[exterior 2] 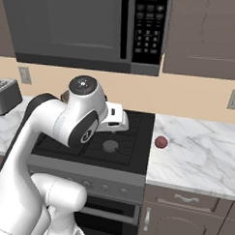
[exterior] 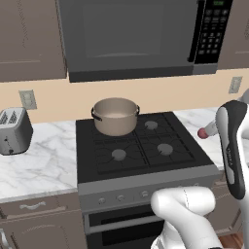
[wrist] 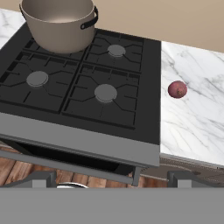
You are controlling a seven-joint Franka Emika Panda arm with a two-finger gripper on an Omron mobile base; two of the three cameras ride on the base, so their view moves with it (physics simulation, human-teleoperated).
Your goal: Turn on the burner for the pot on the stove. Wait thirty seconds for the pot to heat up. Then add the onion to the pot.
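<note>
The tan pot (exterior: 115, 115) stands on the back-left quarter of the stove (exterior: 146, 163); the burner under it is hidden by the pot. Three other grey burner caps lie bare, among them the front-left one (exterior: 118, 154). A row of small knobs (exterior: 120, 197) runs along the stove's front. The dark-red onion (wrist: 177, 89) rests on the marble counter just right of the cooktop, also seen as the onion (exterior 2: 161, 142). My gripper (wrist: 111, 179) hovers above the stove's front edge, open and holding nothing, looking down on the pot (wrist: 59, 22).
A microwave (exterior: 136, 34) hangs over the stove. A toaster (exterior: 13, 129) sits on the left counter (exterior: 44, 165). The right counter (exterior 2: 200, 147) is bare marble around the onion. Drawers and an oven door (exterior: 121, 226) lie below.
</note>
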